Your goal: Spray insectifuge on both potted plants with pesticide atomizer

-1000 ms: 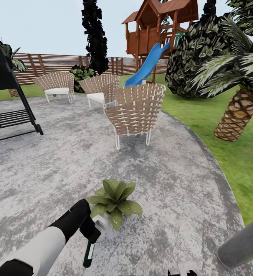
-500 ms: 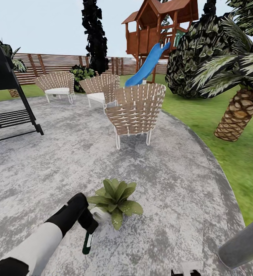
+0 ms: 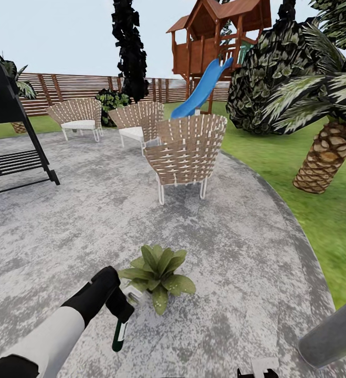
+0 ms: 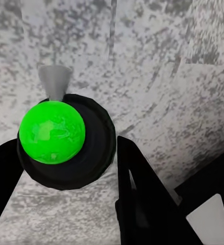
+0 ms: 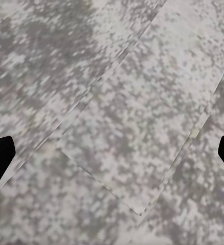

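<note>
Atomizer: pesticide atomizer [image 3: 121,329] hangs nose-up in the left gripper [image 3: 121,307], at about 7 o'clock in the head view, its dark body pointing down toward the paving; in the left wrist view its green-knobbed top [image 4: 52,131] sits between the black fingers [image 4: 142,199].
Left gripper: clamped on the atomizer's upper part, pale trigger head [image 3: 134,295] just beside the plant's leaves.
Right gripper: [image 5: 112,153] its two dark fingertips sit at opposite edges of the right wrist view, spread wide with bare paving between them.
Potted plant: low leafy rosette [image 3: 158,274] stands on the round paved patch [image 3: 236,262], at about 6 o'clock, just beside the atomizer.
Open room: bare grey paving all round the plant; nearest wicker chair [image 3: 186,152] stands well apart at 12 o'clock, two more chairs [image 3: 78,116] farther at 11 o'clock.
Edges: paving's curved rim meets lawn [image 3: 325,215] at 3 o'clock; palm trunk [image 3: 326,157] stands on the grass beyond it; black frame [image 3: 15,163] at 9 o'clock; grey post [image 3: 333,333] at 4 o'clock.
Backdrop: slatted fence [image 3: 73,86], playhouse with blue slide [image 3: 201,86].
</note>
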Controlling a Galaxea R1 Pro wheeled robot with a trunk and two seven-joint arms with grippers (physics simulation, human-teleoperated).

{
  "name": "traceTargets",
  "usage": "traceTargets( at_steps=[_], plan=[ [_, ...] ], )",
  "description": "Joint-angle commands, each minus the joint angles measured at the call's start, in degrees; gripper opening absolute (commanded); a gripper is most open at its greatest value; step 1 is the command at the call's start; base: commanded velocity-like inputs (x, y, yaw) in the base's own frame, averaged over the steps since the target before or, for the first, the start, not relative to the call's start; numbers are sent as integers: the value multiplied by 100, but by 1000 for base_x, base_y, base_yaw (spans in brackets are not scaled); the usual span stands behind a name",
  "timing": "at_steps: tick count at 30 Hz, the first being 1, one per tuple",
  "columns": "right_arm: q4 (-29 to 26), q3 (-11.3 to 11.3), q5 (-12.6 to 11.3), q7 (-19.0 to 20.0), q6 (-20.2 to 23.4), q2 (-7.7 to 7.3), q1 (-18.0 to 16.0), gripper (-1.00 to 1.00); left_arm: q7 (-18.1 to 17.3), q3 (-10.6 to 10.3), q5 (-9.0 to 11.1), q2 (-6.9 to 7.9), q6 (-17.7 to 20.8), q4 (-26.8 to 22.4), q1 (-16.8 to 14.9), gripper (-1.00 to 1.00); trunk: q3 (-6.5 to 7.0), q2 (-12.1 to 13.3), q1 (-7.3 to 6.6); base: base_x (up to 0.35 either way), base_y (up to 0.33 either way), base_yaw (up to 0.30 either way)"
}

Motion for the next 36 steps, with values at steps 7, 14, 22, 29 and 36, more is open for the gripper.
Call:
traceTargets(
  at_steps=[7, 14, 22, 29, 36],
  plan=[
    [1, 47, -54, -11, -16, 0, -2, 100, -58, 1, -47, 45, 26, -53, -7, -100, -138, -10, 14, 0, 0, 0],
    [1, 56, -54, -11, -16, 0, -2, 100, -58, 340, -55, 0, 18, -213, -72, -100, -138, -10, 14, 0, 0, 0],
    [-3, 47, -54, -11, -16, 0, -2, 100, -50, 396, -73, -8, 20, -511, -66, -100, -138, -10, 14, 43, 201, -56],
    [-8, 47, -54, -11, -16, 0, -2, 100, -41, 358, -102, -12, 10, -470, -13, -100, -138, -10, 14, 68, 83, -259],
    [-4, 47, -54, -11, -16, 0, -2, 100, -8, 361, -109, 41, 9, -424, 10, -100, -138, -10, 14, -121, 31, -19]
  ],
)
